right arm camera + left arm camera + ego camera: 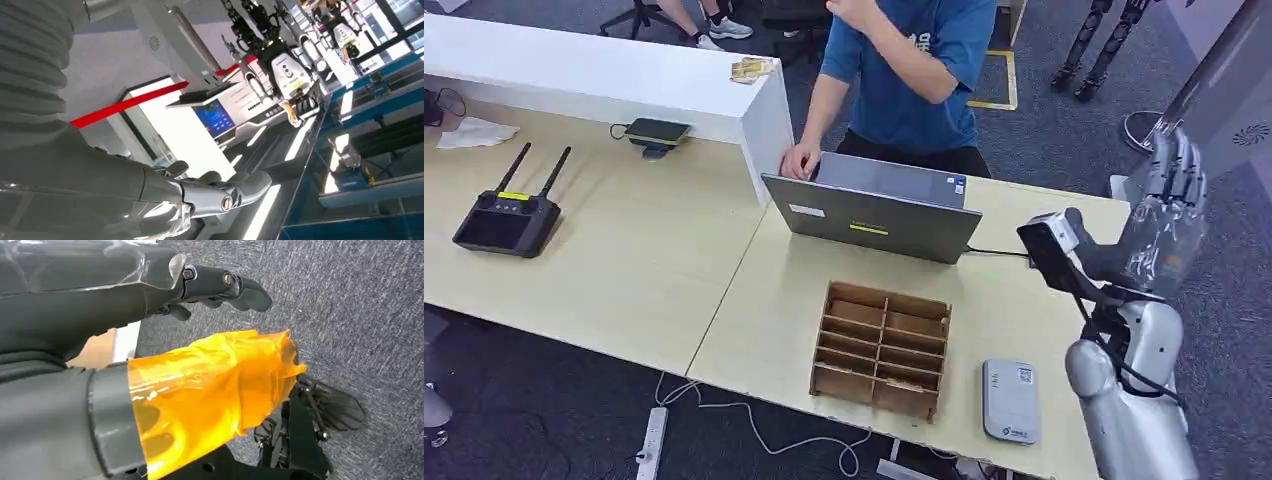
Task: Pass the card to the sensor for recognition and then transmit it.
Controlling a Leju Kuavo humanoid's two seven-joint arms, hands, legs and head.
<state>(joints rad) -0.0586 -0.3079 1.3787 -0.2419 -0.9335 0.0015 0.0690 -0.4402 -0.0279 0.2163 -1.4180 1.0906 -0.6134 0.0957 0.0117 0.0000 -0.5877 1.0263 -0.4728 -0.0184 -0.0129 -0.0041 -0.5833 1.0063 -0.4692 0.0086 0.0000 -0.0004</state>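
Both hands hold nothing, fingers (1179, 160) loosely apart: the right hand (1169, 190) is raised at the frame's right edge, the left hand (125, 295) hangs over carpet. I cannot tell where the card lies. It is probably thin, light and slick, best pinched by its edges. The grey sensor (1011, 400) sits lower right on the tabletop (674, 280), beside a wooden rack (882, 347).

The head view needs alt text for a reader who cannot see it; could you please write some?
The right robot hand is raised, empty, beside a pale table holding a brown wooden divided organizer, a grey card reader and an open laptop. A person in a blue shirt touches the laptop. A black antenna controller lies further left.
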